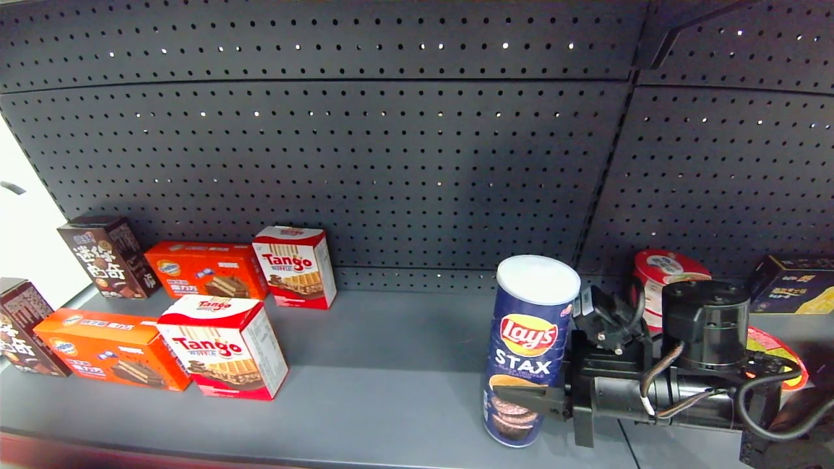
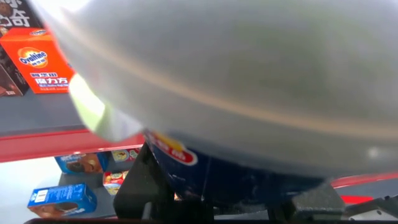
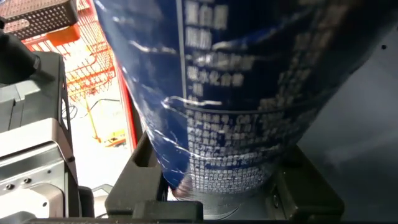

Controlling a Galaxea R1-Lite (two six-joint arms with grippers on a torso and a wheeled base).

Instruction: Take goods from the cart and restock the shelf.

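Observation:
A blue chip can with a white lid stands upright on the grey shelf, right of the middle. My right gripper comes in from the right and is shut on the can's lower part, one dark finger crossing its front. The right wrist view has that can close up between the right gripper's fingers. In the left wrist view a second blue can with a pale lid sits tight in my left gripper, in front of the shelf's red edge.
Wafer and chocolate boxes stand in two rows on the shelf's left. A red-lidded tub and a dark box sit behind the right arm. Bare shelf lies between boxes and can. The orange wire cart is behind.

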